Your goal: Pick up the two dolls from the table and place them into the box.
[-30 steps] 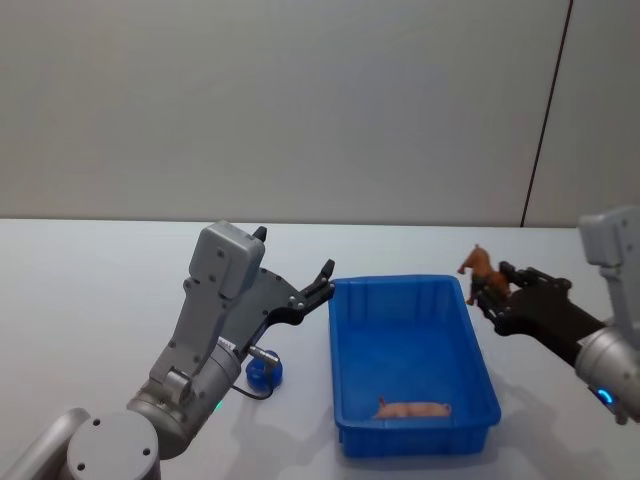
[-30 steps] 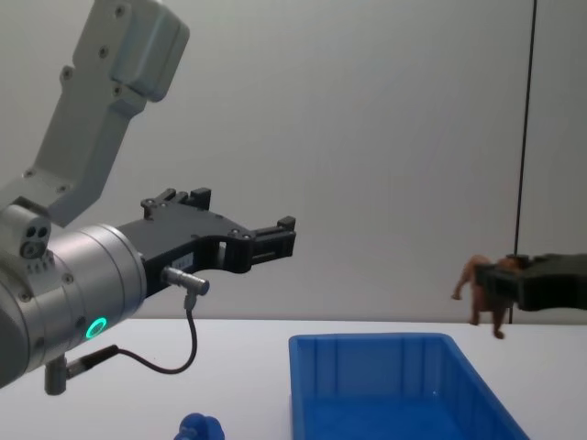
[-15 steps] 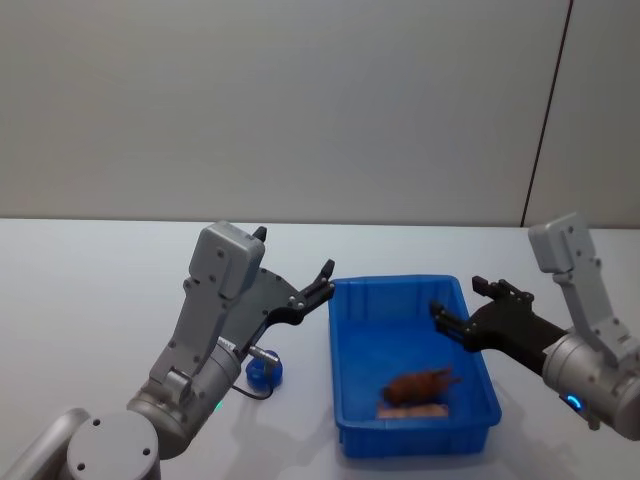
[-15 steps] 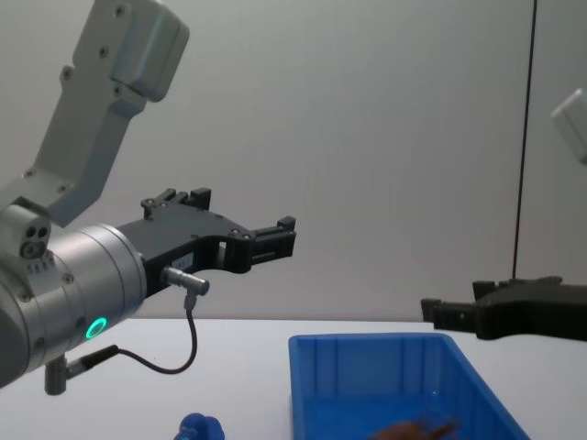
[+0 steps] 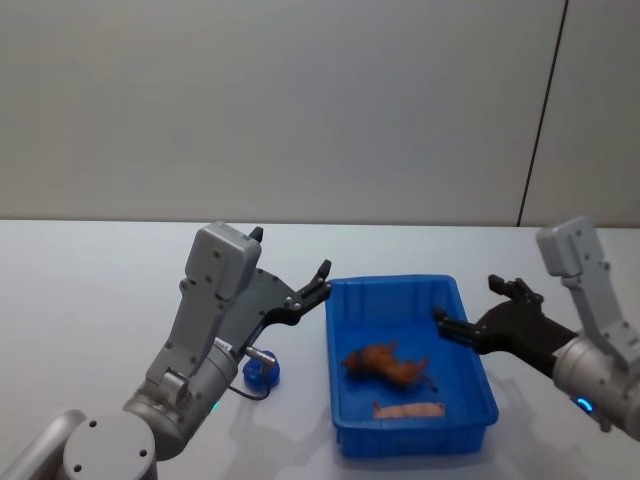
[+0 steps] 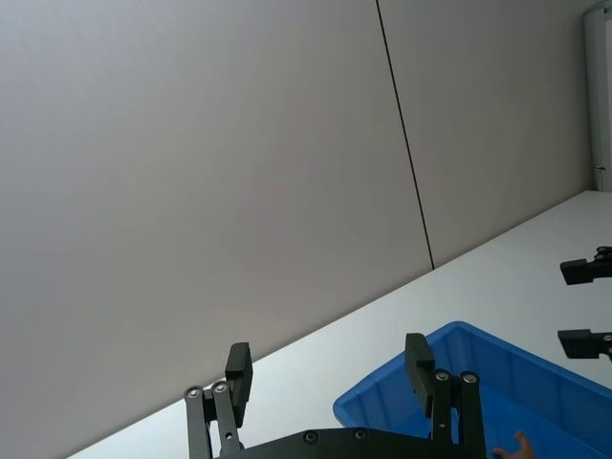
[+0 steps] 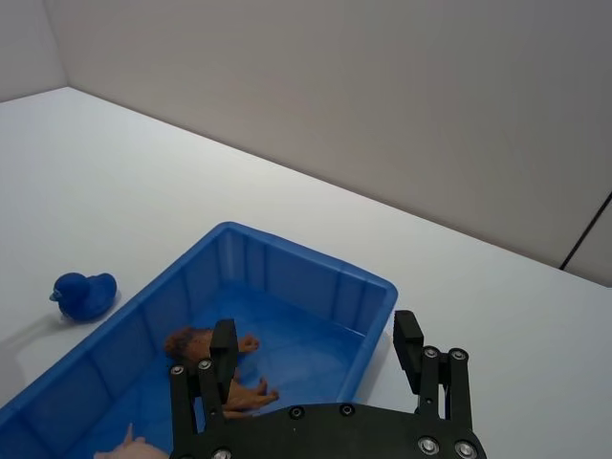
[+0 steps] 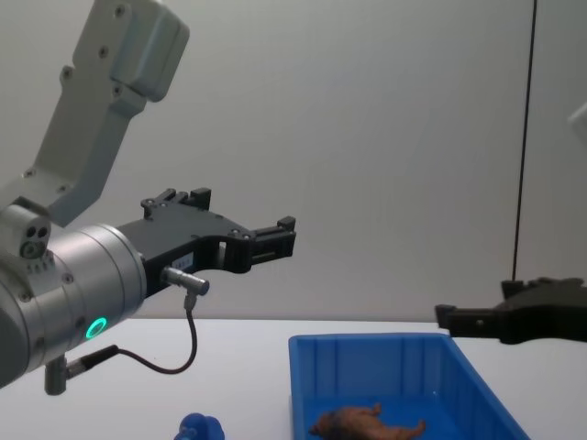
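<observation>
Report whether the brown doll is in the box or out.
In. The brown doll lies on the floor of the box, inside its walls.

Brown doll (image 5: 385, 362) out of the right pincer (image 5: 467, 302), now loose inside the box (image 5: 410, 440), pincer spread.

1. The left arm (image 5: 190, 350) rises from the lower left of the head view. It is bent so that the grey left wrist housing (image 5: 222, 262) stands tall, and the forearm reaches forward and toward the robot's right.
2. The left gripper (image 6: 327, 356) hangs in the air, its two black fingers parallel and spread wide.
3. A green ring light (image 8: 94, 327) glows on the left forearm.
4. The right arm (image 5: 600, 375) comes in from the lower right, with the right wrist housing (image 5: 572, 258) angled upward.
5. The right gripper (image 7: 316, 333) reaches forward and toward the robot's left, roughly level, with its fingers wide apart.
6. A small blue light (image 5: 580, 403) seems to glow low on the right forearm, though it is hard to make out.
</observation>
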Robot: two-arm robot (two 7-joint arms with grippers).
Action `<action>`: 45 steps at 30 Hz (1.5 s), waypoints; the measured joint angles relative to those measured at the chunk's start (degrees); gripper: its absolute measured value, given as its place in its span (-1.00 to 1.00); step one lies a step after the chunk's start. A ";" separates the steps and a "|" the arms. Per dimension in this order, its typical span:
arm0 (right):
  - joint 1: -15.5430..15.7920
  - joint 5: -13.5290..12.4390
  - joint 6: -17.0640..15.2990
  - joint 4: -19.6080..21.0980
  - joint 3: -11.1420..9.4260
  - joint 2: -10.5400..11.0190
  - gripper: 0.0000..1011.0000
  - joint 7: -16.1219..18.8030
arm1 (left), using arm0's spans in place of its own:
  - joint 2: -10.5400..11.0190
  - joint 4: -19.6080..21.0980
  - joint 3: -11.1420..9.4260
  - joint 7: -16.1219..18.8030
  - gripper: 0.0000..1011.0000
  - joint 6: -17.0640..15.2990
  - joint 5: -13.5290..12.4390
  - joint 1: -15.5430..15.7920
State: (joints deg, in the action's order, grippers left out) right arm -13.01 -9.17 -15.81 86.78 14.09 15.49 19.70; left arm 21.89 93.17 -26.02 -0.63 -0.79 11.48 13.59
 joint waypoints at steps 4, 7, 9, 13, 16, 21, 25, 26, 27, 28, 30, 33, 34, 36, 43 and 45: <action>1.07 -0.78 0.43 0.86 -0.89 1.30 0.98 -0.08 | 0.00 0.00 0.00 0.00 0.98 0.00 0.00 0.00; 1.85 -1.38 0.69 1.37 -1.59 2.27 0.98 -0.10 | 0.00 0.00 0.00 0.00 0.98 0.00 0.00 0.00; 2.24 -1.68 0.82 1.63 -1.89 2.72 0.98 -0.10 | 0.00 0.00 0.00 0.00 0.98 0.00 0.00 0.00; 3.14 -2.37 1.14 2.21 -2.59 3.77 0.98 -0.07 | 0.00 0.00 0.00 0.00 0.98 0.00 0.00 0.00; 3.49 -2.60 1.24 2.43 -2.88 4.18 0.98 -0.06 | 0.00 0.00 0.01 -0.04 0.98 -0.02 -0.09 -0.01; 4.06 -3.03 1.43 2.77 -3.35 4.85 0.98 -0.03 | 0.09 0.05 0.08 -0.35 0.98 -0.51 -0.51 -0.03; 4.35 -3.27 1.53 2.95 -3.57 5.20 0.98 -0.01 | 0.46 0.17 0.28 -0.72 0.98 -1.10 -0.74 -0.25; 4.40 -3.32 1.54 2.97 -3.60 5.25 0.98 -0.01 | 0.63 0.18 0.36 -0.88 0.98 -1.29 -0.74 -0.37; 4.50 -3.38 1.57 3.04 -3.68 5.36 0.98 0.00 | 0.81 0.18 0.45 -1.03 0.98 -1.42 -0.71 -0.51; 4.58 -3.42 1.59 3.08 -3.76 5.46 0.98 0.01 | 0.90 0.18 0.51 -1.11 0.98 -1.49 -0.66 -0.57; 4.64 -3.47 1.61 3.12 -3.79 5.54 0.98 0.02 | 1.11 0.10 0.61 -1.35 0.98 -1.61 -0.59 -0.77; 4.76 -3.56 1.64 3.19 -3.89 5.67 0.98 0.02 | 1.54 -0.29 0.81 -1.80 0.98 -1.83 -0.16 -1.19; 4.78 -3.59 1.65 3.21 -3.92 5.70 0.98 0.02 | 1.62 -0.38 0.84 -1.91 0.98 -1.89 -0.03 -1.25; 4.85 -3.63 1.67 3.26 -3.97 5.78 0.98 0.02 | 2.00 -0.99 1.03 -2.37 0.98 -1.95 0.50 -1.64; 4.99 -3.73 1.71 3.33 -4.07 5.94 0.98 0.02 | 2.87 -4.04 1.69 -4.83 0.98 -1.28 2.78 -2.28; 5.02 -3.74 1.72 3.34 -4.10 5.97 0.98 0.02 | 3.00 -4.90 1.87 -5.46 0.98 -1.08 3.22 -2.28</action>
State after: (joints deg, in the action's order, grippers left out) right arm -7.99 -12.91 -14.08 90.12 9.99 21.46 19.72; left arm 24.89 88.27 -24.15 -6.09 -1.88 14.70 11.30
